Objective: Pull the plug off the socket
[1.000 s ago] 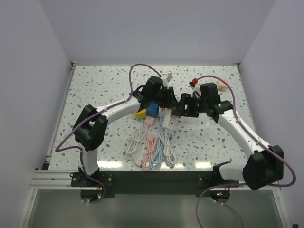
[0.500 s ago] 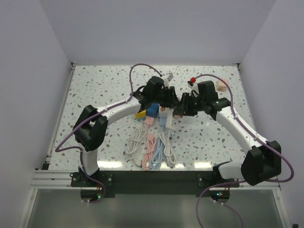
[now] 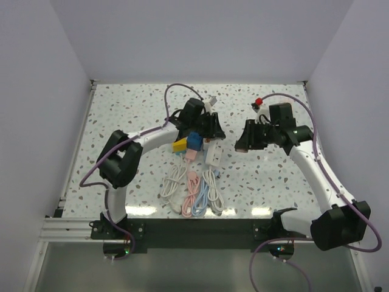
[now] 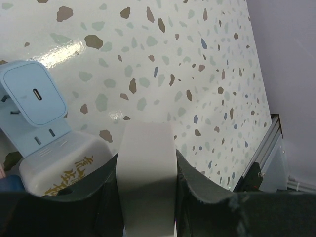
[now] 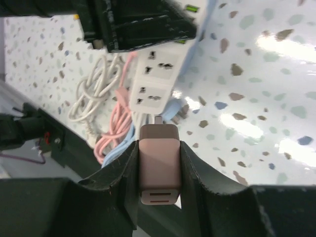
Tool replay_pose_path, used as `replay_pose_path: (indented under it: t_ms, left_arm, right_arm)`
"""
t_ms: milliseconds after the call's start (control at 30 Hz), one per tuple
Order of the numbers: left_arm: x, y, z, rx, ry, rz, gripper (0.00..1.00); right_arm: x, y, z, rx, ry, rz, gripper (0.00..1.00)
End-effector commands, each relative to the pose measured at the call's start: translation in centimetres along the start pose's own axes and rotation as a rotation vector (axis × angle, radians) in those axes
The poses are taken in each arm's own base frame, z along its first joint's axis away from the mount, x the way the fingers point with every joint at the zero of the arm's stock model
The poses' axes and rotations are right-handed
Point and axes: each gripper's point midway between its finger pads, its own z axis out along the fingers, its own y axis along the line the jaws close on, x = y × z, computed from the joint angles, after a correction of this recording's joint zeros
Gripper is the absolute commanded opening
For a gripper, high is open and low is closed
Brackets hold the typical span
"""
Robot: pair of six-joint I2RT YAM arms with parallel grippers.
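A white power strip (image 3: 214,153) is held up over mid-table. My left gripper (image 3: 212,129) is shut on its far end, which fills the space between the jaws in the left wrist view (image 4: 146,168). My right gripper (image 3: 240,139) is shut on a pink plug (image 5: 159,163), held clear of the strip to its right. In the right wrist view the plug's prong points at the strip (image 5: 155,81), whose near sockets show empty. A light blue charger (image 4: 34,96) sits in a white block beside my left gripper (image 4: 146,160).
Yellow (image 3: 180,145), blue (image 3: 194,140) and pink (image 3: 189,154) plugs lie left of the strip. Coiled white, pink and blue cables (image 3: 193,191) lie near the front edge, also in the right wrist view (image 5: 106,106). White walls enclose the table.
My right gripper has moved right, away from the strip, carrying the pink plug out of the socket. My left gripper stays on the strip, shifted slightly.
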Motion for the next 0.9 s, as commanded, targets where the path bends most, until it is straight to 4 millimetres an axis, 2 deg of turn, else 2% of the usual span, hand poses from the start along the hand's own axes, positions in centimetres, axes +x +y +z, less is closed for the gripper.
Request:
replay_pose_path:
  t_ms: [0,33,67,133,167,200,300,333,400,433,467,500,533,600,633,667,700,733,767,800,833,867]
  left_arm:
    - [-2.1,-2.8,-1.1,0.104,-0.048,0.059,0.00]
    - [-2.9,-4.0,-1.3,0.151,-0.076,0.069,0.00]
    - [-3.0,-5.6,-2.2,0.208,-0.074,0.059,0.00]
    - [-3.5,-7.4,-3.3,0.279,-0.104,0.067,0.00]
    - [-3.9,-8.9,-4.5,0.330,-0.112,0.059,0.00]
    - [-4.0,-9.6,-5.0,0.353,-0.122,0.056,0.00]
    - [-4.7,-11.8,-7.0,0.434,-0.143,0.055,0.00]
    - [-4.9,-12.4,-7.5,0.454,-0.152,0.049,0.00]
    - [-5.4,-13.8,-8.9,0.493,-0.164,0.063,0.00]
    - [-5.9,-14.6,-9.5,0.512,-0.171,0.072,0.00]
    - [-6.3,-15.0,-10.3,0.519,-0.177,0.073,0.00]
    - [-6.8,-15.1,-10.8,0.517,-0.185,0.072,0.00]
    - [-7.5,-15.0,-11.5,0.516,-0.199,0.059,0.00]
    - [-8.4,-15.1,-13.2,0.516,-0.222,0.052,0.00]
    - [-9.1,-14.2,-14.0,0.502,-0.240,0.037,0.00]
    - [-9.8,-14.6,-15.8,0.507,-0.273,0.050,0.00]
    - [-10.3,-14.4,-16.7,0.498,-0.296,0.051,0.00]
    - [-11.2,-13.2,-17.7,0.474,-0.331,0.043,0.00]
    - [-11.9,-13.6,-19.8,0.480,-0.380,0.061,0.00]
    - [-12.8,-13.2,-20.8,0.470,-0.422,0.063,0.00]
    - [-14.2,-11.4,-22.2,0.438,-0.480,0.052,0.00]
    - [-15.2,-10.9,-23.6,0.420,-0.531,0.052,0.00]
  right_arm:
    - [-2.4,-3.6,-1.7,0.170,-0.128,0.051,0.00]
    - [-3.0,-5.0,-1.8,0.225,-0.158,0.089,0.00]
    - [-4.5,-7.9,-2.4,0.352,-0.232,0.134,0.00]
    - [-5.7,-11.2,-2.3,0.498,-0.298,0.241,0.00]
    - [-6.8,-12.6,-2.4,0.561,-0.358,0.273,0.00]
    - [-7.4,-15.2,-2.9,0.683,-0.422,0.359,0.00]
    - [-9.2,-18.5,-3.6,0.810,-0.588,0.519,0.00]
    - [-9.2,-20.3,-3.8,0.884,-0.621,0.557,0.00]
    - [-10.0,-22.6,-4.3,0.932,-0.693,0.657,0.00]
    - [-9.7,-23.7,-3.4,0.965,-0.673,0.680,0.00]
    - [-9.7,-25.3,-3.8,0.995,-0.684,0.717,0.00]
    - [-10.2,-26.4,-4.4,1.021,-0.702,0.741,0.01]
    - [-9.6,-27.8,-3.6,1.057,-0.672,0.761,0.01]
    - [-9.9,-29.8,-4.1,1.081,-0.691,0.812,0.01]
    - [-9.9,-30.5,-3.8,1.077,-0.689,0.829,0.01]
    - [-9.8,-32.0,-3.6,1.087,-0.682,0.858,0.00]
    - [-9.8,-32.8,-3.3,1.085,-0.677,0.869,0.01]
    - [-10.0,-33.4,-3.1,1.082,-0.674,0.877,0.01]
    - [-10.1,-34.2,-2.1,1.064,-0.659,0.888,0.01]
    - [-10.7,-34.8,-2.3,1.055,-0.671,0.896,0.02]
    - [-11.0,-35.2,-1.9,1.041,-0.669,0.900,0.03]
    - [-11.9,-35.6,-1.9,1.024,-0.685,0.906,0.04]
